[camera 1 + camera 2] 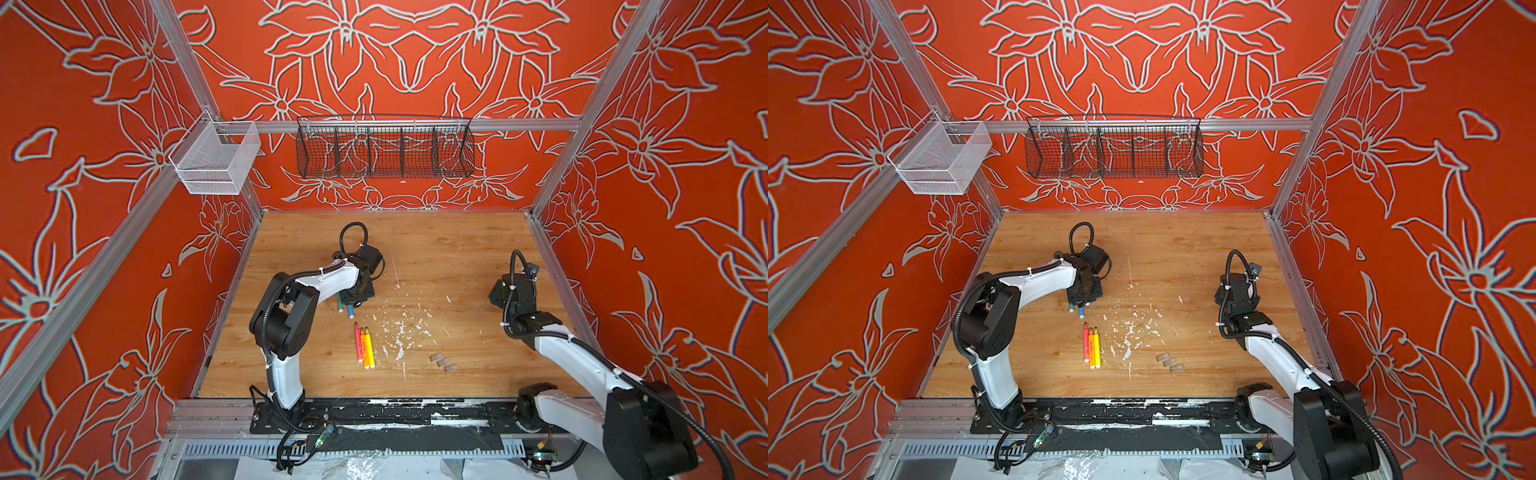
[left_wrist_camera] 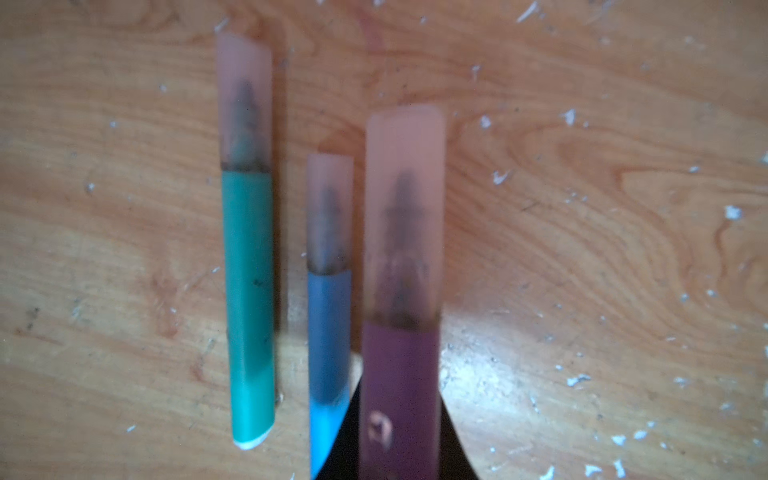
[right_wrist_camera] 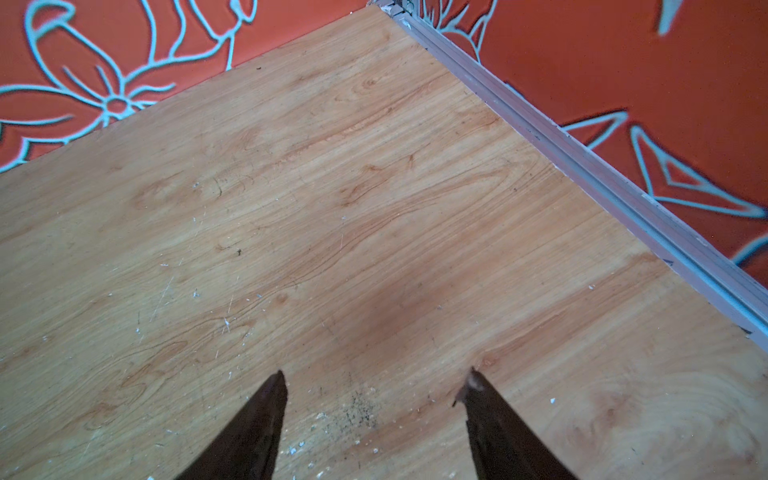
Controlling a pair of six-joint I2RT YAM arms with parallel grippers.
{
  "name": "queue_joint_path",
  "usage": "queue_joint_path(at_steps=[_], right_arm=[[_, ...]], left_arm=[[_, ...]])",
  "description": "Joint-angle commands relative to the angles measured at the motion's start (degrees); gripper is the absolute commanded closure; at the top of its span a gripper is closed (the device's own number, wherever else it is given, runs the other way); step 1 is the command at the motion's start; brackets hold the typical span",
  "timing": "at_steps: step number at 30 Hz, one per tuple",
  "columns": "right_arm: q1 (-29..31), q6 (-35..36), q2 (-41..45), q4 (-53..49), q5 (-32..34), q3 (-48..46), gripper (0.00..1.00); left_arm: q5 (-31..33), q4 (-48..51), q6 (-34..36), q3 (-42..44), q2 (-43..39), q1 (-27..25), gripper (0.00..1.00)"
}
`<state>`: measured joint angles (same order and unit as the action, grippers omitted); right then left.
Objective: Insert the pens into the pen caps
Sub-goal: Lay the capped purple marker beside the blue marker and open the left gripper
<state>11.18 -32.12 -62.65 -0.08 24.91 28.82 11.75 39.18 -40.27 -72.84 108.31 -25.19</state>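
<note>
Clamping seemingly light, stiff, slick purple pen by its barrel, cap forward of left tool; holding right tool parted, empty.

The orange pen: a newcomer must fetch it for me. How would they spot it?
On the wooden table, three uncapped pens lie side by side near the middle. The orange pen is the middle one, between the pink pen and the yellow pen.

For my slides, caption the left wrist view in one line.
Left hand grips the capped purple pen beside the capped green pen and blue pen lying on the table.
</note>
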Motion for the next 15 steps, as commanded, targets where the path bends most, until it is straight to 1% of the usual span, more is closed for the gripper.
queue_joint_path(at_steps=[1, 4, 7, 11, 13, 15], right_arm=[[-0.2, -0.1, 0.4, 0.5, -0.6, -0.9, 0.31], [-0.2, 0.0, 0.4, 0.4, -0.8, -0.9, 0.31], [-0.3, 0.0, 0.3, 0.4, -1.0, -0.8, 0.31], [-0.3, 0.1, 0.1, 0.3, -0.9, -0.6, 0.31], [-0.3, 0.0, 0.0, 0.3, -0.9, -0.6, 0.31], [-0.2, 0.1, 0.0, 0.3, -1.0, -0.6, 0.31]], left_arm=[[1.6, 2.6, 0.9, -1.9, 2.5, -0.2, 0.82], [0.5, 1.8, 0.7, -1.7, 2.9, -0.2, 0.76], [0.9, 1.6, 0.4, -1.4, 2.6, -0.2, 0.71], [1.6, 1.3, 0.9, -0.7, 0.9, -0.3, 0.71], [2.8, 1.0, 1.4, -0.1, -0.8, -0.7, 0.71], [5.5, 0.6, 2.2, 0.5, -3.4, -1.8, 0.70]])
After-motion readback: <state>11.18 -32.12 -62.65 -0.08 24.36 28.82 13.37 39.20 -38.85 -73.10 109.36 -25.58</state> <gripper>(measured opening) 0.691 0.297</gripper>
